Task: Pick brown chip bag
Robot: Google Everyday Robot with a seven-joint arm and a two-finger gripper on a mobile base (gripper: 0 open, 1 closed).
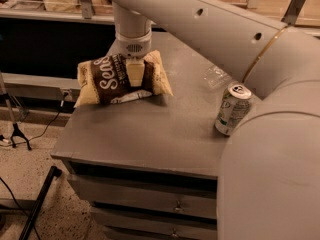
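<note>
The brown chip bag (107, 81), dark brown in the middle with cream-yellow ends and white lettering, lies at the far left of the grey cabinet top (150, 129). My gripper (134, 70) comes straight down onto the bag's middle. One cream finger (134, 74) presses on the bag's front face, and the other is hidden behind the bag. The bag is pinched at its centre between them. Its ends look slightly raised, with shadow underneath.
A green and white soda can (232, 109) stands at the right of the top, next to my arm (260, 59). A crumpled clear plastic piece (217, 75) lies behind it. Drawers (145, 204) are below. Tripod legs (35, 204) and cables are on the floor at left.
</note>
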